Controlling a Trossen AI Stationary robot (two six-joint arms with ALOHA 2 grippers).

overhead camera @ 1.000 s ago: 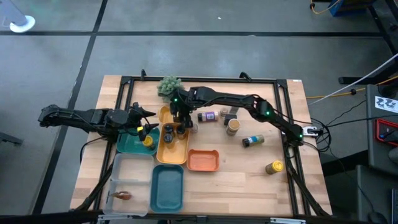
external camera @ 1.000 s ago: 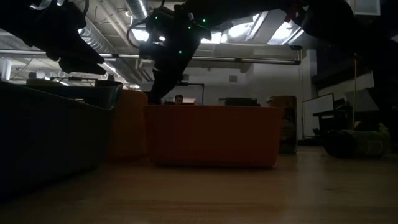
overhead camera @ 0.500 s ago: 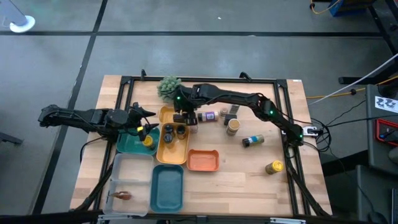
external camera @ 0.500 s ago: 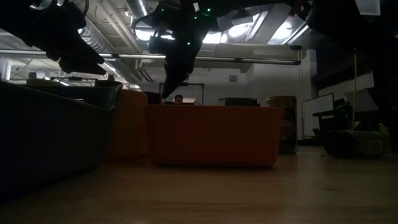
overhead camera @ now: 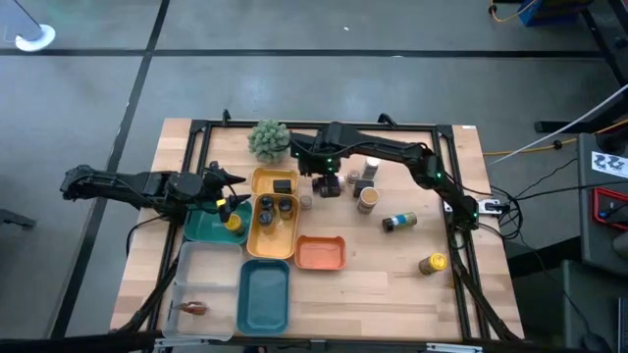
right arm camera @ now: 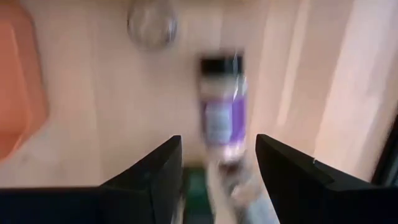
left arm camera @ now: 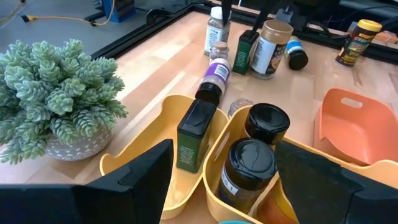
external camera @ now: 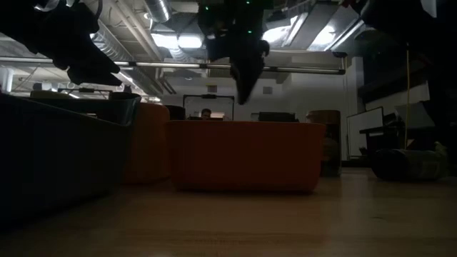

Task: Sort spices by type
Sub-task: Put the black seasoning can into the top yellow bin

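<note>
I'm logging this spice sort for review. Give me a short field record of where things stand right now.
right end effector: open and empty, above the purple-labelled jar lying on its side
left end effector: open, waiting over the teal tray
yellow tray: black box in one compartment, three dark-capped jars in the next
orange tray: no spices visible in it
unsorted on table: several jars to the right of the trays

Left pincer (overhead camera: 228,191) open, arm raised and folded back, right pincer (overhead camera: 330,183) open, pointing down
</note>
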